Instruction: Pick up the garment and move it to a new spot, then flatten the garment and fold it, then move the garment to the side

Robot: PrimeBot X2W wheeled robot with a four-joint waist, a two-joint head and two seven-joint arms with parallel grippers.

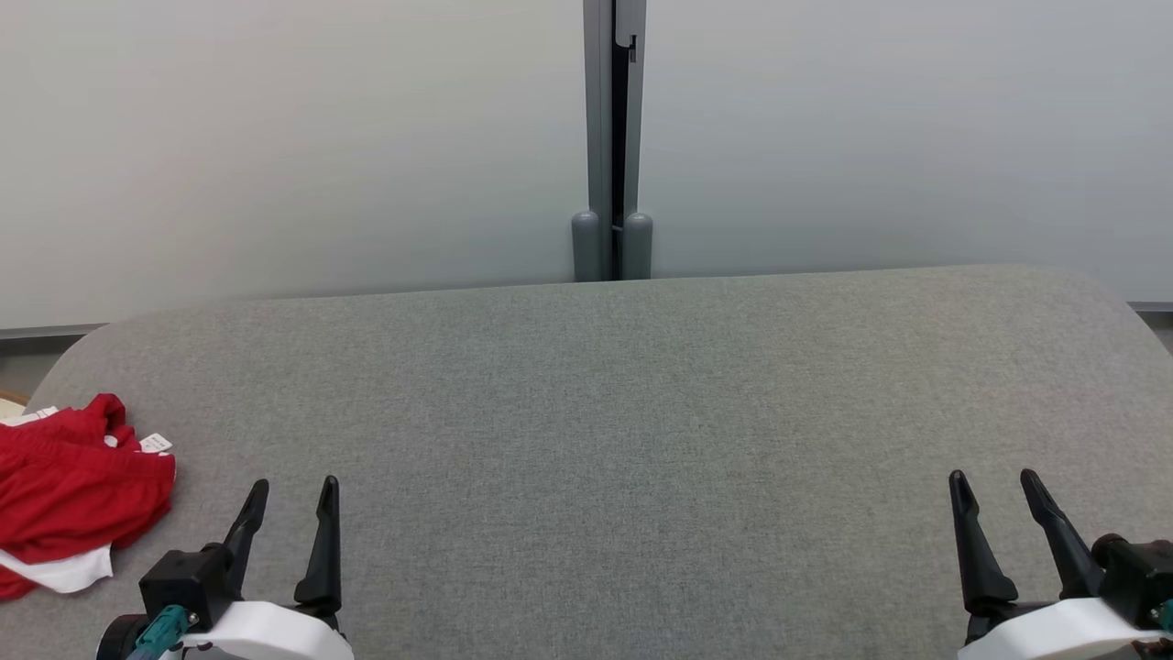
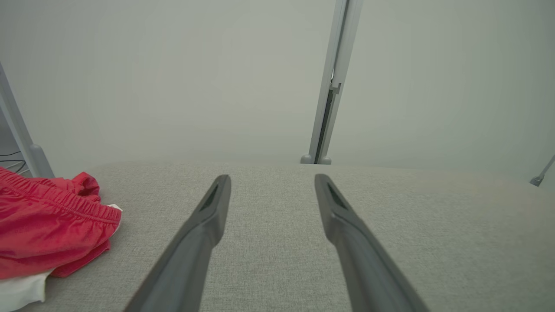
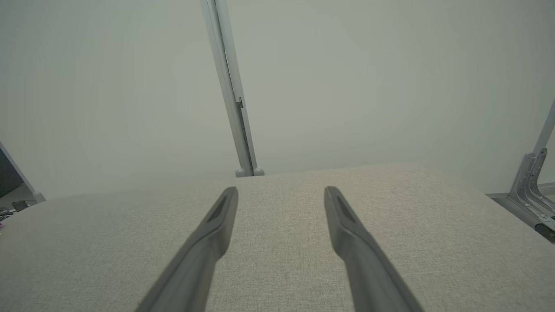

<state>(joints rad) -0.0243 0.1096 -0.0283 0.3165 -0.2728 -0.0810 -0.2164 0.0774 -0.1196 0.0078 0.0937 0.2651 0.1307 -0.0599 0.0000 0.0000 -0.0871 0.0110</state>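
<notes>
Spread and empty: left tool point(image 1: 295, 483), right tool point(image 1: 992, 475).
We find the red garment point(image 1: 78, 490), possibly shorts, crumpled at left on the table point(image 1: 641, 412).

One red garment point(image 1: 78, 486) lies on one grey table point(image 1: 641, 394). Over the table hover a left gripper point(image 1: 295, 483) and a right gripper point(image 1: 993, 475), two fingers point(image 1: 323, 541) each. Behind the table stands one post point(image 1: 600, 137).

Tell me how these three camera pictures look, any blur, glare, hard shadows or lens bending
Head view: soft even light, no glare, sharp on the crumpled red and white fabric garment, which the left edge crops. Left wrist view: hazy, the left gripper shows dark fingers soft toward the bottom edge, the grey upright post leans. Right wrist view: same haze, right gripper fingers equally soft.
</notes>
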